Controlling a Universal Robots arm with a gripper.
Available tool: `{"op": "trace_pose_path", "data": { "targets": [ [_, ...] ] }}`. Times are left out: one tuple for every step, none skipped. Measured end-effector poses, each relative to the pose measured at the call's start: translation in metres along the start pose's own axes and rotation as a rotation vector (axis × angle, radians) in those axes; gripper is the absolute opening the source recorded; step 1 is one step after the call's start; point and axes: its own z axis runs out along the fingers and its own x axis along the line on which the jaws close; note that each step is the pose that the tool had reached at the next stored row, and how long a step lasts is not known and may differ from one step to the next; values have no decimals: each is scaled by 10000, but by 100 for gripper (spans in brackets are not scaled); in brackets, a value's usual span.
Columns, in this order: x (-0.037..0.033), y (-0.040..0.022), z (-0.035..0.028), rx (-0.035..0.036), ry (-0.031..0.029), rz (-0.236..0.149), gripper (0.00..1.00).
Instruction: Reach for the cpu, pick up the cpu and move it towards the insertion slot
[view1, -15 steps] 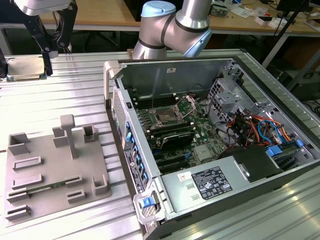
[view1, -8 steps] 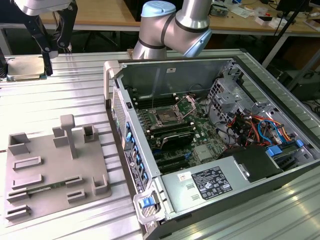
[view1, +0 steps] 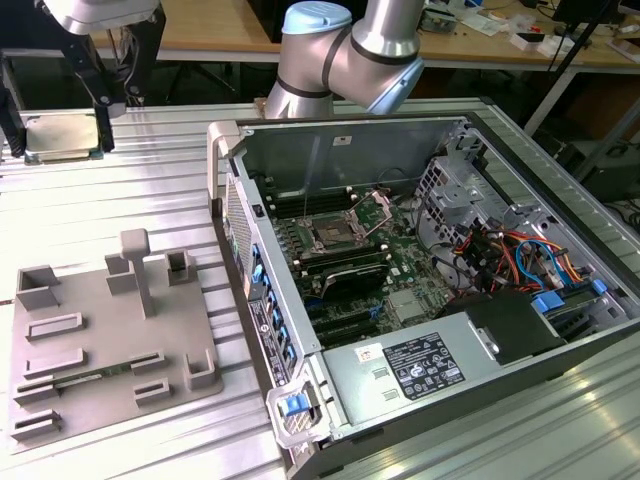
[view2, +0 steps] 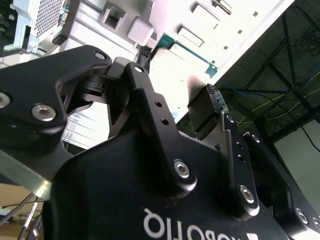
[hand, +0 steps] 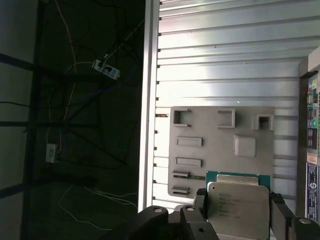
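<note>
The black gripper (view1: 62, 140) clenched the cpu (view1: 62, 138), a flat silvery square with a green rim, by two opposite edges, at ten o'clock in the exterior view above ribbed aluminium table (view1: 120, 200). Open tabletop lay around it. The insertion slot (view1: 332, 236), silver-framed with a dark centre, sat well apart inside the open computer case (view1: 560, 330); the grey plastic tray (view1: 100, 340) lay at eight o'clock
</note>
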Motion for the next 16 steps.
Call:
{"op": "trace_pose_path", "data": {
  "targets": [
    [-18, -1, 10, -1, -1, 0, 55],
    [-34, -2, 16, -1, 0, 0, 55],
    [-54, -3, 24, -1, -1, 0, 55],
    [-77, -5, 33, -1, -1, -1, 55],
    [-89, -5, 37, 0, 0, 0, 55],
    [-101, -6, 40, 0, 0, 0, 55],
    [-113, -6, 44, 0, 0, 0, 55],
    [-125, -7, 47, -1, 0, 1, 55],
    [-145, -8, 50, 0, -1, 1, 55],
    [-173, -9, 53, -1, -1, 1, 55],
    [-215, -11, 55, -1, -1, 1, 55],
    [-248, -13, 57, 0, 0, 1, 55],
    [-285, -14, 60, 0, -1, 1, 55],
    [-319, -16, 63, 0, 0, 0, 55],
    [-357, -18, 65, 0, -1, -2, 55],
    [-406, -16, 66, 4, -1, 1, 55]
  ]
}}
